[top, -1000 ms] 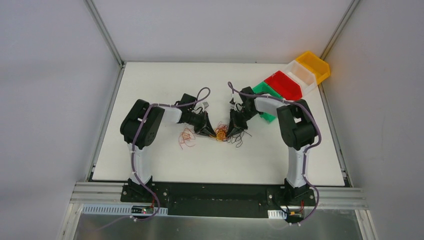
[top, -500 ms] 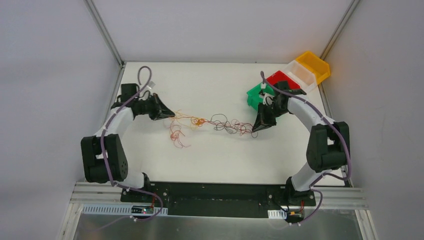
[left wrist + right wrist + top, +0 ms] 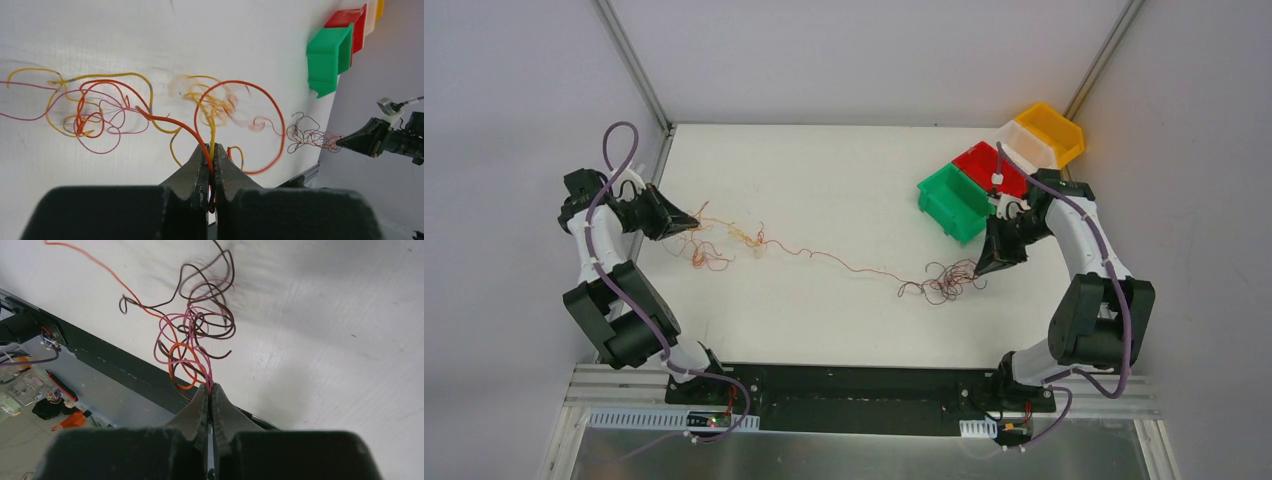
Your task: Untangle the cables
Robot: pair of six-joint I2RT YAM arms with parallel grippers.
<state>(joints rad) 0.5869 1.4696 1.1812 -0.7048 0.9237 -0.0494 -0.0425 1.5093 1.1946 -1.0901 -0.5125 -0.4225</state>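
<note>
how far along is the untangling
Partly done: the cables run in a thin line across the table. In hand: the left gripper and right gripper each pinch an end, shut. Left: the yellow-orange clump and the dark clump are both tangled.

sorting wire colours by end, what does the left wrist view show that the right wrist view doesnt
Only left wrist: yellow cables, the green bin, the red bin, the right gripper seen from across. Only right wrist: clutter below the table's near edge. Both: white table, orange wire, the dark brown tangle, and own jaws shut on wires.
</note>
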